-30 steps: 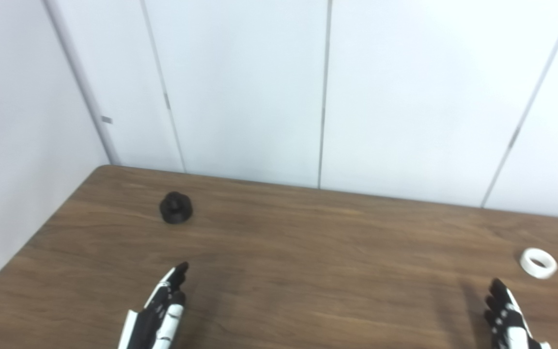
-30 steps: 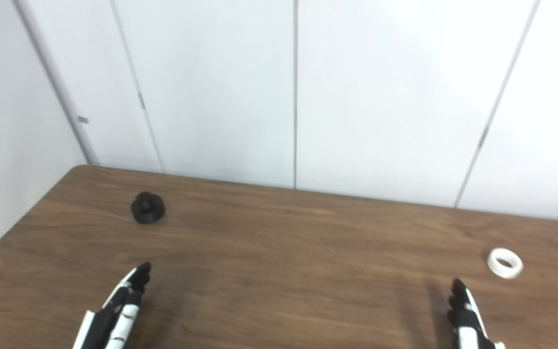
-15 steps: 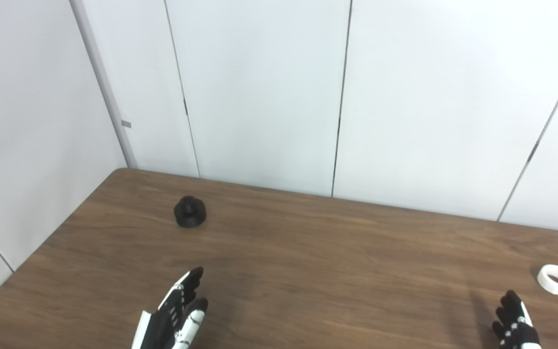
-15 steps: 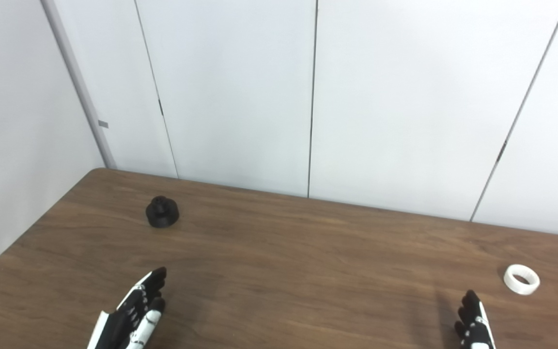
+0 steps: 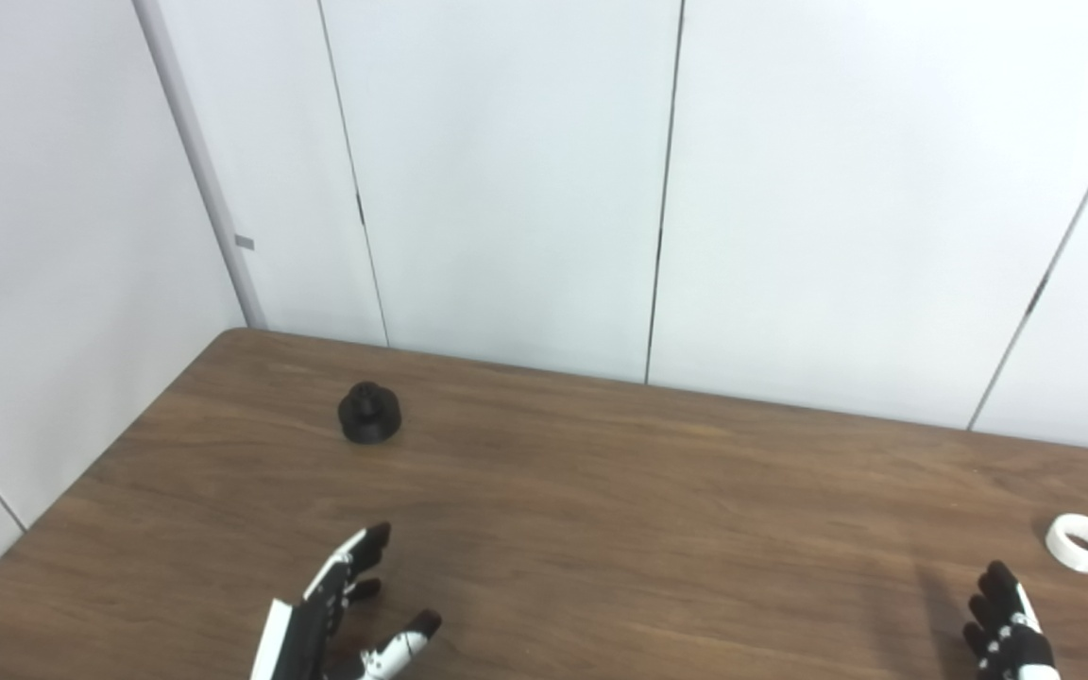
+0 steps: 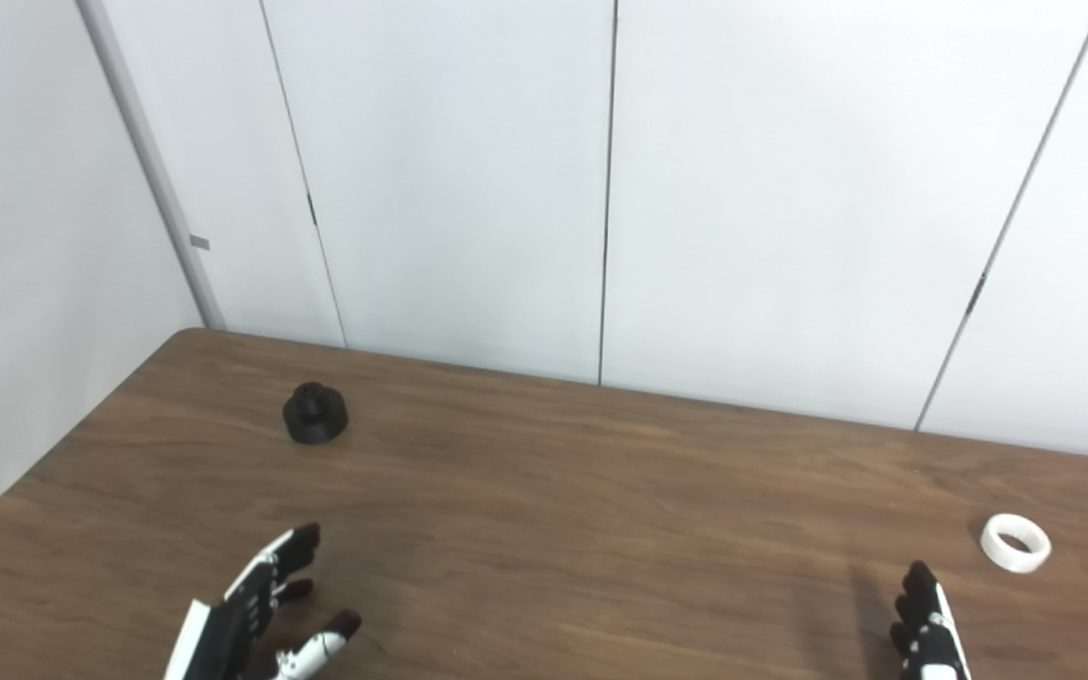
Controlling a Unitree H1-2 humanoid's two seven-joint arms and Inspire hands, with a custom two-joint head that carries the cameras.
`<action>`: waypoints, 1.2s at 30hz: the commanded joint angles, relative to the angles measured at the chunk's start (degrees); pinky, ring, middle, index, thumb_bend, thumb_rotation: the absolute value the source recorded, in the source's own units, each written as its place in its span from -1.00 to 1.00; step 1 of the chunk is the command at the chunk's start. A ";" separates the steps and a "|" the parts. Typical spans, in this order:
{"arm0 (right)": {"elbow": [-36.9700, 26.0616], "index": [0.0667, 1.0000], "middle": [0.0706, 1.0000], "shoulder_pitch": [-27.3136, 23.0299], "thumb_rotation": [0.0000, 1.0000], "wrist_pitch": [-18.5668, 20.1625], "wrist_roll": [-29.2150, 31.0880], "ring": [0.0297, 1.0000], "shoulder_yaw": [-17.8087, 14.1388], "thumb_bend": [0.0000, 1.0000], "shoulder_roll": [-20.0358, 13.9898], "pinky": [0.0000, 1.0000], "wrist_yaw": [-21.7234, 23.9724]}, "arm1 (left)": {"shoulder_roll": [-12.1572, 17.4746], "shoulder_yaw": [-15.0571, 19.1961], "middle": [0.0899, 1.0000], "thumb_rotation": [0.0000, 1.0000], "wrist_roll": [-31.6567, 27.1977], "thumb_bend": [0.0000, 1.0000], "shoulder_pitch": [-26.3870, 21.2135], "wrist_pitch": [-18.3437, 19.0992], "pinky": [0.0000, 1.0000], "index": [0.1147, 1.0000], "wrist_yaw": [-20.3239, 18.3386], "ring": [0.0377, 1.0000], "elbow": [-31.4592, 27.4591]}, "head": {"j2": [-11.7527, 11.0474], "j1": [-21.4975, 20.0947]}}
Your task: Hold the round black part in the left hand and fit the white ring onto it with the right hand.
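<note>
While our left hand [image 5: 336,619] spreads its fingers wide and empty, the black part [image 5: 370,413] sits well ahead on the table [image 5: 601,491]. Our right hand [image 5: 1007,633], fingers straight and holding nothing, lies near the white ring [image 5: 1082,543].

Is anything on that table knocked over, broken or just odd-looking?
Nothing stands out. The black part sits upright near the table's far left corner, the white ring lies flat at the right, and both hands, left and right, hold nothing.

Left hand [image 5: 341,614] white-backed with black fingertips, right hand [image 5: 1007,633] black, seemingly white-trimmed with small pale dots
</note>
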 commanded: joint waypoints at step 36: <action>1.05 0.91 0.95 0.82 1.00 0.32 -0.31 0.96 -0.38 0.08 -0.53 1.00 -0.04 | 20.18 2.41 0.94 0.01 25.10 1.00 -27.04 25.08 1.00 0.75 -5.32 1.00 11.74 | 1.57 0.24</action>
